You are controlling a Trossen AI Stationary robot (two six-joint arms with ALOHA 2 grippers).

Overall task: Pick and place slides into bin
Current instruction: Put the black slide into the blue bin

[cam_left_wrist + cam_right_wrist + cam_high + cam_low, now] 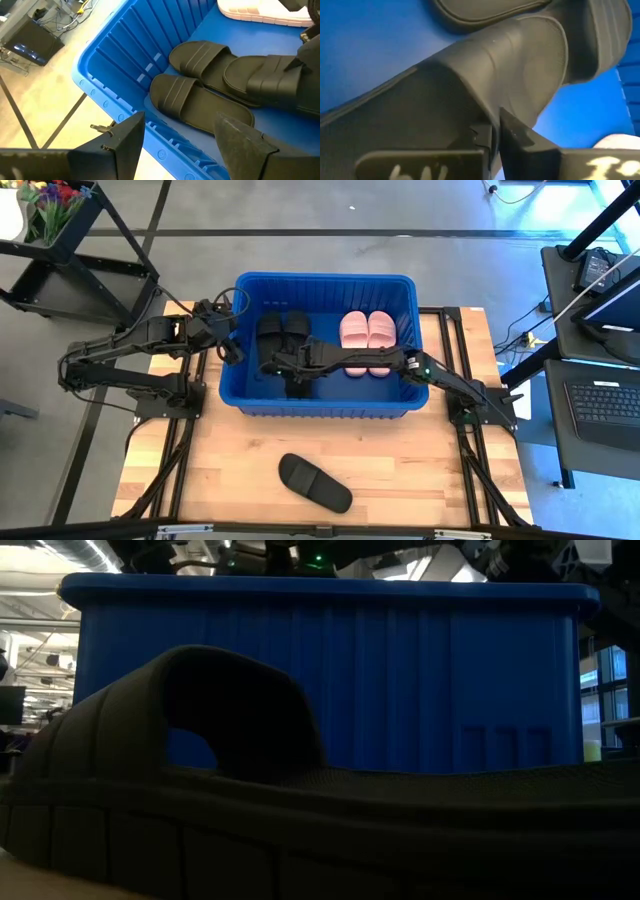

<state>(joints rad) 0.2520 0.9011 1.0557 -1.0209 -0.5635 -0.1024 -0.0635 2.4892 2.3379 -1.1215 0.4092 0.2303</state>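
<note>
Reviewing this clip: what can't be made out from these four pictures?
- Low view: the black slide on the table fills the foreground and the bin wall blocks everything inside.
- High view: the right gripper and its arm cover the black slide it holds, so whether that slide touches the bin floor is unclear.
- Right wrist view: only part of the held slide fits in frame.
- Left wrist view: the pale slides are cut off by the edge.

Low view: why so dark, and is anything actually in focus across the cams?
Low view: the black slide on the table fills the foreground as a backlit, dim shape against the bin; bright room at the edges. High view: evenly lit. Left wrist view: sharp on the black slides in the bin, left gripper soft. Right wrist view: right gripper shut on a held black slide, too close, blurry.
</note>
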